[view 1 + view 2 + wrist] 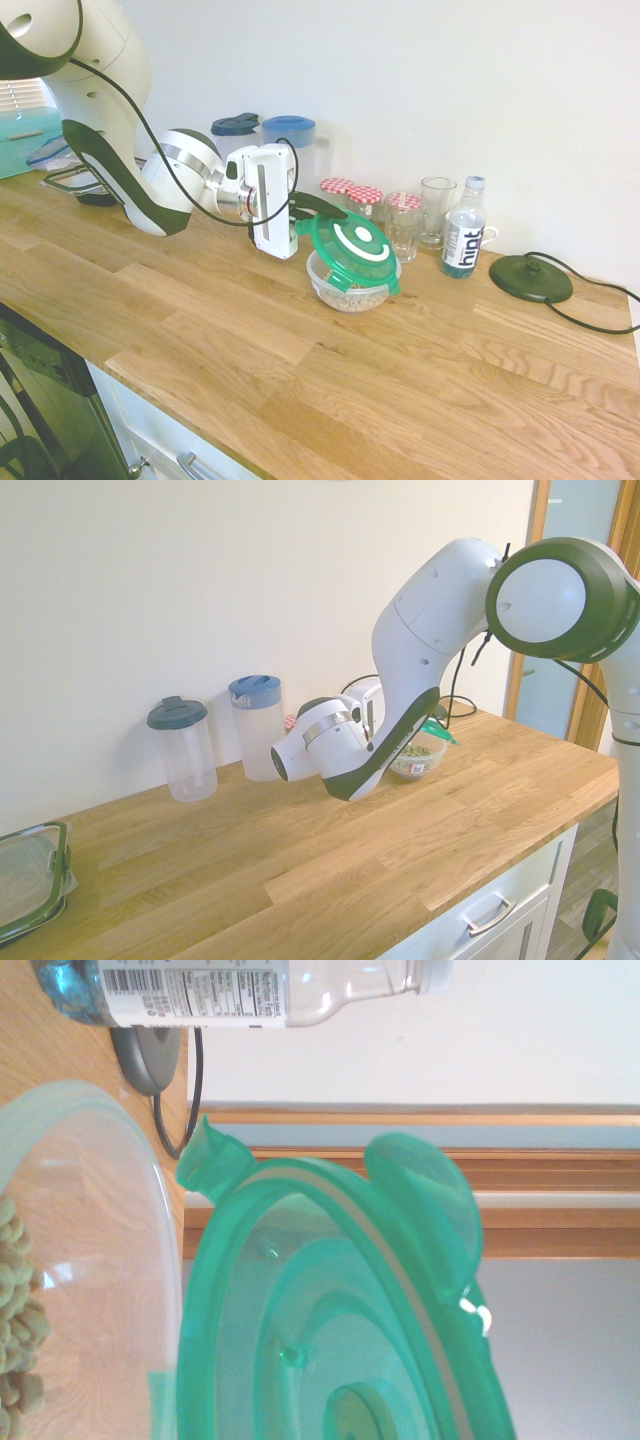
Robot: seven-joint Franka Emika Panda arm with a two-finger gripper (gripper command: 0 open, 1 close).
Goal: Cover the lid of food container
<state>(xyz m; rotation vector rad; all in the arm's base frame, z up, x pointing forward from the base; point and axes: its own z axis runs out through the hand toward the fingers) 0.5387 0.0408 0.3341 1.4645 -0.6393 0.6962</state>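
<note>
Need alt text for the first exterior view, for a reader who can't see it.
A white robot arm's jaws hold a round translucent green plastic lid, tilted, over a small round clear plastic bowl of pale beige cereal on a wooden counter. Behind stand red-checked-lid glass jars and a clear labelled bottle.

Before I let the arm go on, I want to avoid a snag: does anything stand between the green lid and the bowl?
Nothing visible does. The green lid tilts over the bowl; the bottle stands off to the side, nearer the wall.
</note>
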